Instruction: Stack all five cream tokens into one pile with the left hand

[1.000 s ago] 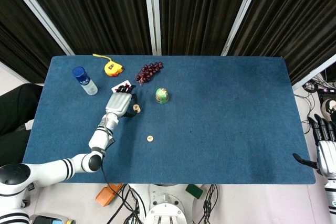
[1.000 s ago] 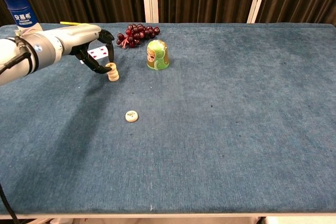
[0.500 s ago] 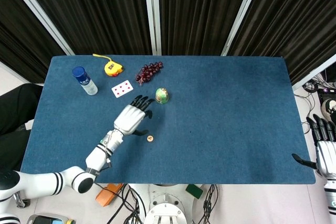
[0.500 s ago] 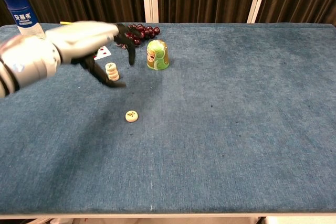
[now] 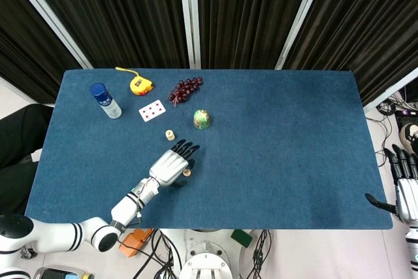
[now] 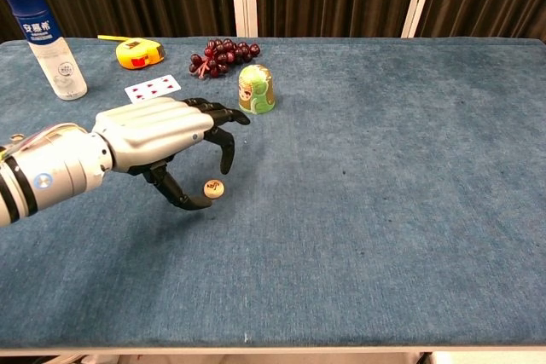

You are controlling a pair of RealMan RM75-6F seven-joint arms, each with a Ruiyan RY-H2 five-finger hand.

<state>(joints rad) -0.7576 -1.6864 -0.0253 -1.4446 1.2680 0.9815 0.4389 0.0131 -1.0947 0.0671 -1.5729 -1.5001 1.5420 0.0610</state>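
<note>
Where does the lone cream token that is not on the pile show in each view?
Head view: lone cream token at the left hand's fingertips, below the pile.
Chest view: token left of centre, under the fingers.
Shared landmark: green figurine.

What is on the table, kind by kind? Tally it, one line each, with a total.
Bottle: 1
Tape measure: 1
Grape bunch: 1
Playing card: 1
Green figurine: 1
Cream token pile: 1 (the tokens in it cannot be counted from above)
Loose cream token: 1
Total: 7, counting the pile as one
</note>
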